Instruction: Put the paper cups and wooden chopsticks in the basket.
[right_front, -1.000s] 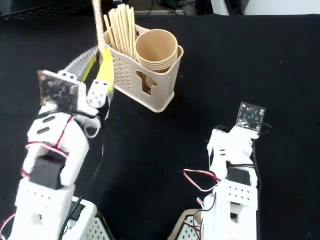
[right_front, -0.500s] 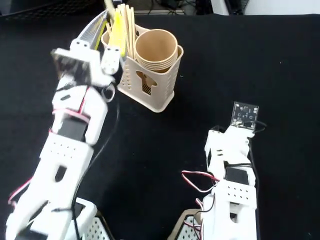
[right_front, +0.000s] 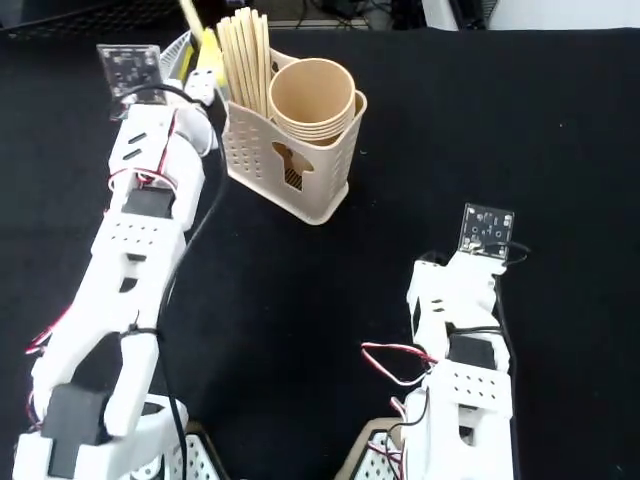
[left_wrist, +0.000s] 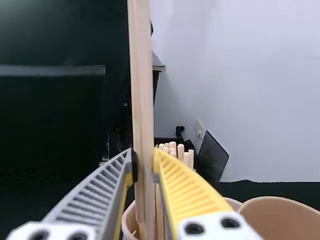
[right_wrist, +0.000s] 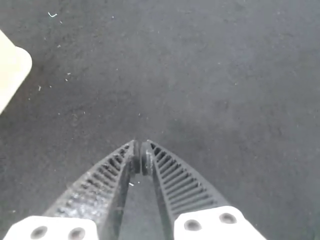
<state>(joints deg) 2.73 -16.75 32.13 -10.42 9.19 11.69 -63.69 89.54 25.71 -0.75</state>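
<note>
A cream perforated basket (right_front: 300, 170) stands at the back of the black table. It holds stacked paper cups (right_front: 313, 98) and a bundle of wooden chopsticks (right_front: 245, 60). My left gripper (right_front: 198, 55) is just left of the basket's chopstick end, shut on two wooden chopsticks (left_wrist: 141, 110) that stand upright between its fingers above the bundle (left_wrist: 175, 150). A cup rim (left_wrist: 272, 215) shows beside it. My right gripper (right_wrist: 140, 157) is shut with nothing in it, low over bare table near the front right, where its arm (right_front: 465, 300) rests.
The basket's corner (right_wrist: 12, 70) shows at the edge of the right wrist view. Black table cloth (right_front: 500, 120) stretches open to the right of the basket and between the two arms.
My left arm has stretched toward the back of the table, carrying the chopsticks down beside the basket's bundle. The right arm has barely moved.
</note>
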